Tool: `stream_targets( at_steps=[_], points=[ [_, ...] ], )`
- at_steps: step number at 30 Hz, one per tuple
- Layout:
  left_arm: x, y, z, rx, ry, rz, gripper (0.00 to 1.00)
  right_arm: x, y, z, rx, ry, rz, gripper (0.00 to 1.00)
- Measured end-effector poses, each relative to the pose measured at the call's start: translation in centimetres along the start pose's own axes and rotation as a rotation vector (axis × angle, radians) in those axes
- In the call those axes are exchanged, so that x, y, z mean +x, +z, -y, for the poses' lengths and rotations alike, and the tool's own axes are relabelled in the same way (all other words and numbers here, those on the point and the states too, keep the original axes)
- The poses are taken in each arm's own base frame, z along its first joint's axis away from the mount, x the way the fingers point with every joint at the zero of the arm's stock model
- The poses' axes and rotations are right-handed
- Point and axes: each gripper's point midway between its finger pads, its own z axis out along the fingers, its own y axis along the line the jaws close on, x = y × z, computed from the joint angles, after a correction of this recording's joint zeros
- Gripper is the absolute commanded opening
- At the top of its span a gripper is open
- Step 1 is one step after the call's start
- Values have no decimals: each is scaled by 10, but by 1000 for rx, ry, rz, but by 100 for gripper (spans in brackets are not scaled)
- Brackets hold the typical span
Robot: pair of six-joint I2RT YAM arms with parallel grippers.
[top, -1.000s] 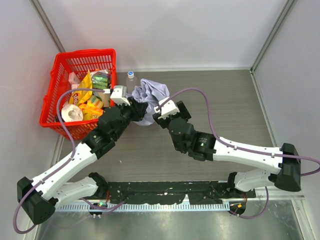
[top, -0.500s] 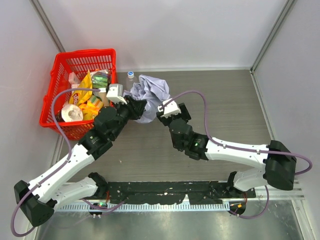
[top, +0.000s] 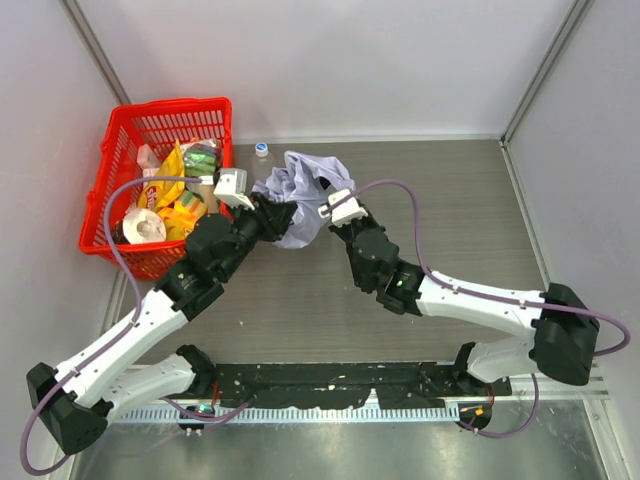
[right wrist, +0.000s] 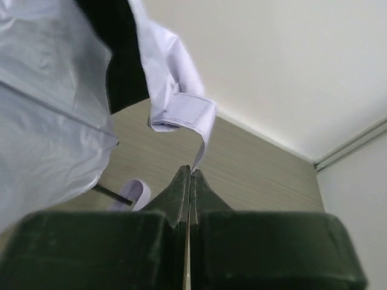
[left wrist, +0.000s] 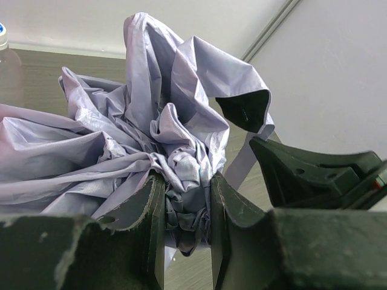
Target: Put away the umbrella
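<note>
The umbrella (top: pixel 308 182) is a crumpled heap of pale lavender fabric at the back of the table, just right of the red basket. My left gripper (top: pixel 272 213) is shut on a bunched wad of its canopy (left wrist: pixel 151 121), which fills the gap at the left gripper (left wrist: pixel 187 202). From the right, my right gripper (top: pixel 326 202) reaches the umbrella's edge. In the right wrist view the right gripper (right wrist: pixel 191 173) is shut, with the tip of the light strap (right wrist: pixel 181 112) pinched between its fingertips. A thin black rod (right wrist: pixel 107 191) shows under the fabric.
The red basket (top: pixel 170 108), full of snack packs and a paper roll, stands at the back left. A clear bottle (top: pixel 262 152) with a blue cap stands between basket and umbrella. Walls close the table at the back and both sides.
My right gripper moved forward to the umbrella's edge and closed from wide open onto the strap. The left gripper kept its hold and shifted the fabric slightly.
</note>
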Motion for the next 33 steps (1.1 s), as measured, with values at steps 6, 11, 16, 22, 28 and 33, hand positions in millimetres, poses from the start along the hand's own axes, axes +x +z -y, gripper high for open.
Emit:
stream_targets(
  at_steps=[6,11,16,22,28,33],
  points=[
    [-2,-3,6,64,33,46,0,-30,10,-8,-339,11,-151,1],
    [8,13,11,122,10,93,0,-84,-38,-11,-695,333,-238,1],
    [19,39,22,197,-73,138,0,-106,-112,-25,-1046,716,-367,1],
    [-6,41,45,309,-159,252,0,-107,-153,-32,-1249,1070,-502,1],
    [-47,22,68,429,-254,394,0,-94,-169,-31,-1329,1252,-486,1],
    [-65,5,79,488,-298,428,0,-92,-164,-22,-1335,1300,-430,1]
  ],
)
